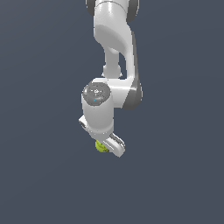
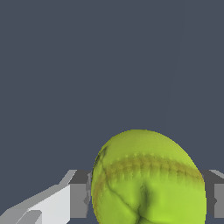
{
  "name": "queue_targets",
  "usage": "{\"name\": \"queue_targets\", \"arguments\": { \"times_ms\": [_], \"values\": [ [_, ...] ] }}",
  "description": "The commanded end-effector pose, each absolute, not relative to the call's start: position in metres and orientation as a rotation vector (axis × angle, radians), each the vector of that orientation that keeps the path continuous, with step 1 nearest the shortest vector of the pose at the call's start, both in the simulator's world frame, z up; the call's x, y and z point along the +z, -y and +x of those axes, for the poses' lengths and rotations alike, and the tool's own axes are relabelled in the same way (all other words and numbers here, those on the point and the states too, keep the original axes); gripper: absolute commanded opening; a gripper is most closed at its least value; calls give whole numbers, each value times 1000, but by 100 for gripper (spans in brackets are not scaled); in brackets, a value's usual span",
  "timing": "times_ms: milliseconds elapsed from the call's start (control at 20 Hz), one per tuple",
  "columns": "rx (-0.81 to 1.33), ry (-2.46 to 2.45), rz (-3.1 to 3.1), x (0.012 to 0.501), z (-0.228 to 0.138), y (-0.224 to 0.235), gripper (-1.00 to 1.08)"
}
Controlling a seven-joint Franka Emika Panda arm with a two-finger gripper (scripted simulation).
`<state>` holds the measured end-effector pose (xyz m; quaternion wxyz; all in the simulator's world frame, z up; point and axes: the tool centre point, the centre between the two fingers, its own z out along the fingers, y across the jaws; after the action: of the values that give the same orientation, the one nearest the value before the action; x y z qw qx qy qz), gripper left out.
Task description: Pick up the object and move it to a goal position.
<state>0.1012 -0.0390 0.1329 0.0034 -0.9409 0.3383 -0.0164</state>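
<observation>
The object, a small yellow-green ball [image 1: 101, 146] with thin dark seams, peeks out under the white arm's hand in the exterior view. My gripper [image 1: 105, 146] points down and closes around it; most of the ball is hidden behind the hand and one white finger [image 1: 116, 145]. In the wrist view the ball [image 2: 148, 181] fills the space between the two grey finger pads [image 2: 78, 199], which press on both of its sides. The gripper is shut on the ball.
The white Panda arm [image 1: 114, 48] comes down from the upper middle of the exterior view. Everything around it is a plain dark blue-grey surface [image 1: 43, 175] with no other objects or edges showing.
</observation>
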Motion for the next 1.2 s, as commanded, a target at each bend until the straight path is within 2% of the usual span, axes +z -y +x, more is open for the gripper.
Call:
{"name": "queue_targets", "arguments": {
  "times_ms": [0, 650, 1150],
  "values": [
    [-75, -1091, -2934, 166, 107, 43, -100],
    [-177, -1246, -2855, 332, 129, 65, -100],
    [-224, -1316, -2815, 410, 137, 75, -100]
  ]
}}
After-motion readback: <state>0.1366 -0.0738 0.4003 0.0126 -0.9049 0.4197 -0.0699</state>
